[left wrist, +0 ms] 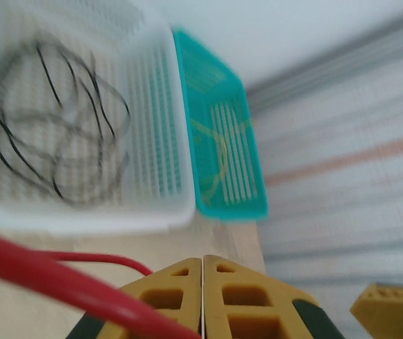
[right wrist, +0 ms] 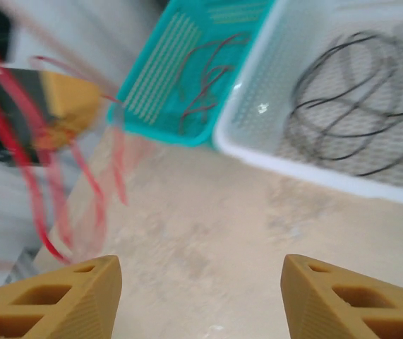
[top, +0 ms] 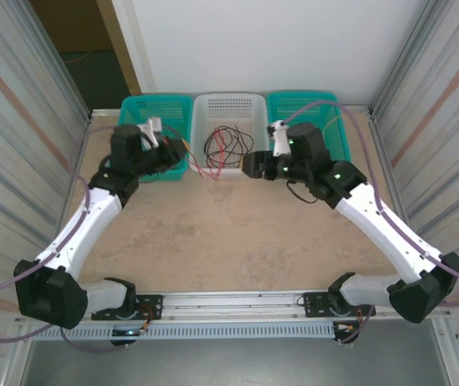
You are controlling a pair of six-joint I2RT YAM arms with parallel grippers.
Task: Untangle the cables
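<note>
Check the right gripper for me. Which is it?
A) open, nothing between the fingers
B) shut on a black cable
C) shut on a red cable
A: in the right wrist view the right gripper has its fingers spread wide apart, with bare table between them.

End effector (right wrist: 201, 296) spread; black cables (right wrist: 349, 106) in white basket (right wrist: 286, 164), red cables (right wrist: 205, 81) in teal basket (right wrist: 155, 99).

2 white arms (top: 84, 221), black joints (top: 48, 293), yellow tool fingers (right wrist: 53, 296).

Beige mottled tabletop (top: 229, 241); corrugated metal side panels (top: 20, 129) left, right; white back wall (top: 277, 40); dark doorway (top: 92, 76) far left.
</note>
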